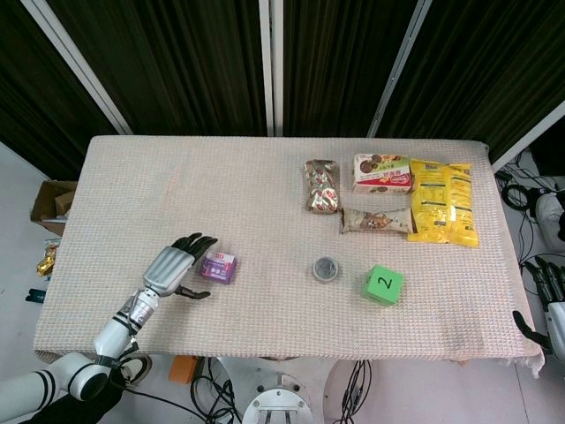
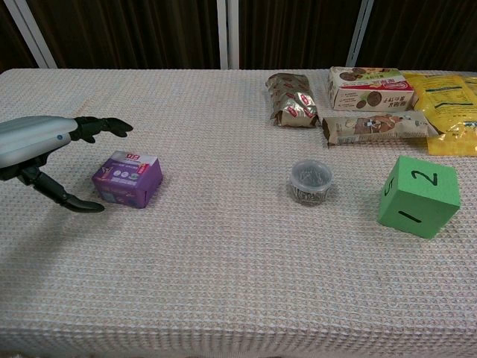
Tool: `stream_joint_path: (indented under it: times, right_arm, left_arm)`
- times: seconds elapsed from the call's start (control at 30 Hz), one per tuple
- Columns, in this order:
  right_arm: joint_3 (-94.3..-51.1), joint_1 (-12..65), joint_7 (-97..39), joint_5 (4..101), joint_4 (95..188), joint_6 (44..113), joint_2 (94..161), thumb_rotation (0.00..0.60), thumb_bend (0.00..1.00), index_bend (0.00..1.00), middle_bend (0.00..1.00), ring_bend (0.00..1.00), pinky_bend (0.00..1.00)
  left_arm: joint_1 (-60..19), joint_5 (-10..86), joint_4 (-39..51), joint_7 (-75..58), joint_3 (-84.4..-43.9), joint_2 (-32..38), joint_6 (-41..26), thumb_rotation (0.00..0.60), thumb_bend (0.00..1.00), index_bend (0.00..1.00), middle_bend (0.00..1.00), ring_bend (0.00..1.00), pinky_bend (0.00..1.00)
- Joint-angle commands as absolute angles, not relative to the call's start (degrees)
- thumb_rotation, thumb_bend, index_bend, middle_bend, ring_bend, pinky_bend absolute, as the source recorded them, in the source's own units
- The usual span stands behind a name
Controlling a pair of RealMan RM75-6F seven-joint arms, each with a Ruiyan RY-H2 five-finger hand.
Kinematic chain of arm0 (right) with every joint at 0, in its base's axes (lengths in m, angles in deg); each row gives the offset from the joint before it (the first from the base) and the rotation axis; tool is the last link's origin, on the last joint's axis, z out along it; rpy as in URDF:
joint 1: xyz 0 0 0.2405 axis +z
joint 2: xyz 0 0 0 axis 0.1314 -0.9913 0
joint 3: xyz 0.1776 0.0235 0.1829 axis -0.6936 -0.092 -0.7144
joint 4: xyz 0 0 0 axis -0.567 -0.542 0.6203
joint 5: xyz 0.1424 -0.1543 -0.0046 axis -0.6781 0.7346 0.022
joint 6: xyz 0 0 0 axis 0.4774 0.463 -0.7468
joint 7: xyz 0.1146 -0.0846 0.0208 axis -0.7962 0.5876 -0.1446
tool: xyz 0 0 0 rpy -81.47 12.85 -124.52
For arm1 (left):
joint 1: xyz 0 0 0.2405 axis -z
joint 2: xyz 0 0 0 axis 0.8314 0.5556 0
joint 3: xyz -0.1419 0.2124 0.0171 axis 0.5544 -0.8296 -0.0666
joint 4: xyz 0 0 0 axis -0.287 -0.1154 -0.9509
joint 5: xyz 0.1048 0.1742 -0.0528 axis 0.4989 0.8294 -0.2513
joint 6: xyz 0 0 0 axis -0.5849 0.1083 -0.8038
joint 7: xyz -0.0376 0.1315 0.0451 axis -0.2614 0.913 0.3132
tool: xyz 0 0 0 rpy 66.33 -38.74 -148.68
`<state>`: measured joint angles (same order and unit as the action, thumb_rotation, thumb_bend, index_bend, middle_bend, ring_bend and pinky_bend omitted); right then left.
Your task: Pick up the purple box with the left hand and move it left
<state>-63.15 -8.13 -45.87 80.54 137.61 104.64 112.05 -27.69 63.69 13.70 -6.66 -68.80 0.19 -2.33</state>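
Purple, with a pale label on top, the small box (image 1: pixel 218 267) (image 2: pixel 127 178) lies flat on the woven beige tablecloth (image 1: pixel 177 194) (image 2: pixel 223 261), toward the table's left front part. The left hand (image 1: pixel 173 268) (image 2: pixel 45 153) hangs just beside it on its left, spread wide and holding nothing: the dark fingers (image 2: pixel 104 126) reach out past the box's far edge, while the thumb (image 2: pixel 71 202) points along the near side, its tip close to the box's lower left corner. From the chest view no part of the hand appears to touch the box.

The right hand (image 1: pixel 554 309) shows only at the right edge of the head view, low beside the table's corner, and its fingers are set open.

Well to the right of the box stands a small round clear container (image 1: pixel 326 268) (image 2: pixel 311 181) with a dark fill, and further right a green cube (image 1: pixel 382 284) (image 2: pixel 417 195) marked with a 2. At the far right lie a brown foil snack pack (image 1: pixel 321 185) (image 2: pixel 291 100), a biscuit box (image 1: pixel 381 173) (image 2: pixel 370 88), a long wrapped bar (image 1: pixel 376 220) (image 2: pixel 376 127) and a yellow bag (image 1: pixel 440 201) (image 2: pixel 449 104).
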Motion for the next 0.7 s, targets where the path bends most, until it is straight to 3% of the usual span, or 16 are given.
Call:
stream_joint_path:
  times: [0.03,0.27,0.43,0.7]
  right_arm:
    - [-63.09,-8.04,-45.65,80.61,137.73,104.49,112.09,0.6,0.23,0.0,0.0,0.0,0.0]
    - [-63.08,-8.2,-45.68,80.27,137.62,104.39,112.25,0.6,0.23,0.0,0.0,0.0,0.0]
    - [-63.35,-8.24,-45.86,79.79,137.62,104.3,112.16,0.6,0.23,0.0,0.0,0.0,0.0]
    - [-63.78,-8.56,-46.23,78.85,137.56,104.31,111.46,0.6,0.24,0.0,0.0,0.0,0.0]
  left_arm:
    - [-27.59,63.69,13.71,-6.66,-69.03,0.29,-2.59,0.431,0.0,0.07,0.12,0.05,0.18]
    - [-26.86,63.6,13.29,-6.78,-69.6,0.06,-2.51,0.467,0.0,0.07,0.13,0.05,0.18]
    - [-25.62,63.31,12.68,-9.34,-69.54,-0.05,-1.17,0.595,0.05,0.07,0.14,0.05,0.18]
    - [-24.14,65.77,7.18,-20.33,-70.17,-1.36,-1.86,0.6,0.1,0.06,0.21,0.05,0.18]
